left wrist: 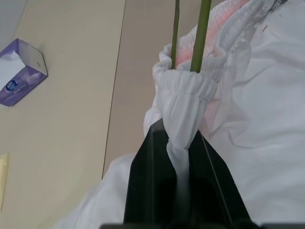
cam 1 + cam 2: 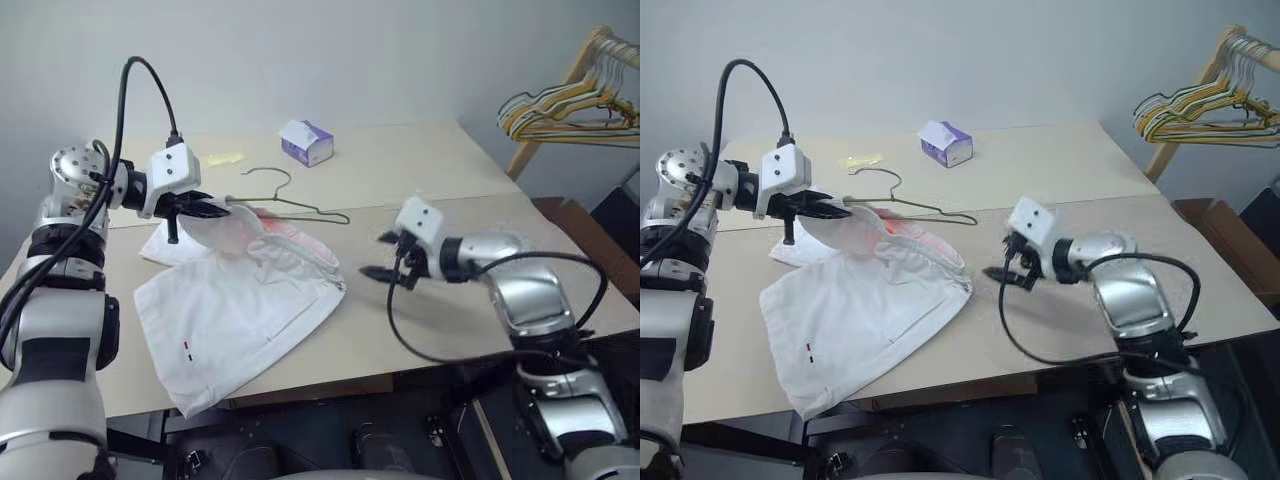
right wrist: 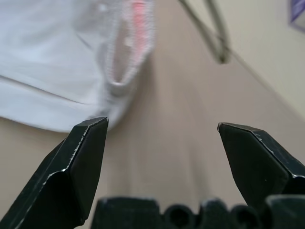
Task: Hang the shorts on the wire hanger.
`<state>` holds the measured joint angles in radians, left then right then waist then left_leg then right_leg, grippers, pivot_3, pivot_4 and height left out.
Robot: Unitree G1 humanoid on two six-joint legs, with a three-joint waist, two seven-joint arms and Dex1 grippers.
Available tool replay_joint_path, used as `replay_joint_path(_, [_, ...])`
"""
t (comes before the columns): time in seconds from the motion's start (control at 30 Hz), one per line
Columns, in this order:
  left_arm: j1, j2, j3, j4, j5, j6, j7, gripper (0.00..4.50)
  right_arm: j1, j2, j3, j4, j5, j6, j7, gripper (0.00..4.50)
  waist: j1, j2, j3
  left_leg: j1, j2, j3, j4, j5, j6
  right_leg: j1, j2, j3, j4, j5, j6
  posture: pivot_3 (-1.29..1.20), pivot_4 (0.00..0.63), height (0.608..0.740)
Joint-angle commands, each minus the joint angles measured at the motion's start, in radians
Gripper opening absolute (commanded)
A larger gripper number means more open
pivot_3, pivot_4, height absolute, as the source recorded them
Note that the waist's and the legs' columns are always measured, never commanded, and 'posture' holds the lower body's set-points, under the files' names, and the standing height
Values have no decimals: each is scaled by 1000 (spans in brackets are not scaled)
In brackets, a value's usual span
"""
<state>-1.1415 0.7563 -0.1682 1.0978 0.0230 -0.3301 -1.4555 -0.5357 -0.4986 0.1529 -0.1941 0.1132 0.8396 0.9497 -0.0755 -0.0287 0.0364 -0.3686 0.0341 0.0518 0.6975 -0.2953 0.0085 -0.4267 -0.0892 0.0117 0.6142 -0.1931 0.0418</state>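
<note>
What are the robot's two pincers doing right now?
Left pincer: closed on the shorts' waistband, lifted off the table.
Right pincer: open, holding nothing, beside the shorts.

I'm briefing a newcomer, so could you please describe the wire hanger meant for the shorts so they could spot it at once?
Start at the beige table and find the purple tissue box near its far edge. Just in front of it lies the wire hanger, one thin olive-grey triangle with a small hook, one end tucked into the white shorts. Unlike the coloured hangers bunched on the wooden rack, it lies alone.
</note>
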Motion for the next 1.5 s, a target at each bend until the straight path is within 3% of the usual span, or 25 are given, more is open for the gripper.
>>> replay_joint_path(0.03, [-43,11,38,-12,-11,-14,-2,0,30,70,10,-39,41,45,-78,4299,-1,0,0,0,0,0,0,0,0,0,0,0,0,0,0,-60,0,740])
replay_joint_path(0.2, [-38,10,43,-16,-4,-15,-2,0,34,183,36,101,14,-15,-208,4299,2,0,0,0,0,0,2,0,0,0,0,0,0,0,0,-48,0,740])
replay_joint_path(0.3, [-32,10,48,-25,-5,-12,-7,0,20,219,34,177,17,-61,-241,3731,4,0,0,0,0,0,3,0,0,0,0,0,0,0,0,-43,0,740])
replay_joint_path(0.63, [-7,23,88,-46,-44,-1,-81,0,11,242,46,253,12,-144,-284,140,3,0,0,-1,0,-1,3,0,1,0,0,0,3,1,1,-25,0,740])
replay_joint_path(0.67, [-2,26,98,-48,-58,0,-107,0,8,245,40,261,16,-143,-291,22,3,0,0,-1,0,-1,3,0,1,0,0,0,3,0,1,-25,0,740])
replay_joint_path(0.83, [28,49,102,-94,-167,19,-159,0,-40,246,-18,333,37,-130,-326,22,2,0,0,-1,0,-1,3,0,1,0,0,0,3,1,1,-17,0,740])
replay_joint_path(1.07, [98,156,-43,-223,-331,53,-159,0,-98,146,-44,390,57,-161,-253,22,3,0,0,0,0,-1,3,-1,1,0,0,1,4,0,1,-11,0,740])
replay_joint_path(1.3, [91,160,-57,-182,-314,37,-159,0,-114,82,-51,378,72,-186,-212,22,6,0,0,0,0,-1,3,-1,1,0,0,1,4,1,1,-12,0,740])
replay_joint_path(1.5, [74,139,-42,-125,-208,4,-150,0,-94,39,-33,320,57,-220,-195,22,6,0,0,0,0,-1,3,-1,1,0,0,1,4,0,1,-16,0,740])
